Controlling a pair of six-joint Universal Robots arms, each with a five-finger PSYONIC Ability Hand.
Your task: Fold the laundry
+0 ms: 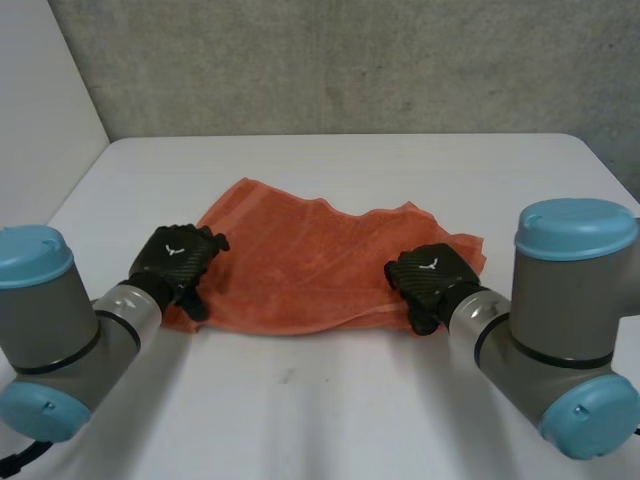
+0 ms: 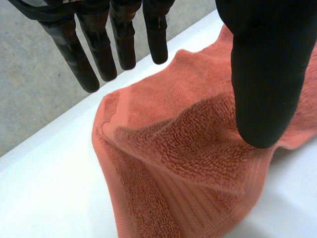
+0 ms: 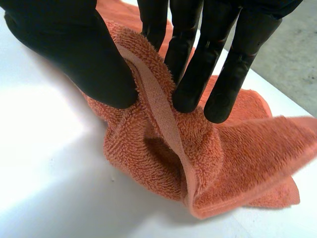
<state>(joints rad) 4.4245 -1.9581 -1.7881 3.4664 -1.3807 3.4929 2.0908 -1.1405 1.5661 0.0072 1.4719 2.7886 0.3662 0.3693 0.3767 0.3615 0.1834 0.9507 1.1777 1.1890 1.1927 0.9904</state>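
Observation:
A salmon-orange towel (image 1: 300, 260) lies rumpled and partly folded on the white table (image 1: 330, 400). My left hand (image 1: 175, 255) is at the towel's near left corner. In the left wrist view its fingers (image 2: 99, 49) are straight and spread, its thumb (image 2: 262, 74) stands apart, and the towel (image 2: 188, 148) lies loose below them. My right hand (image 1: 430, 275) is at the towel's near right corner. In the right wrist view its thumb (image 3: 74, 44) and fingers (image 3: 198, 74) pinch a raised fold of the towel (image 3: 237, 158) along its hem.
A grey concrete wall (image 1: 350, 60) runs behind the table's far edge and a white panel (image 1: 40, 100) stands at the left. Bare tabletop lies in front of the towel and beyond it.

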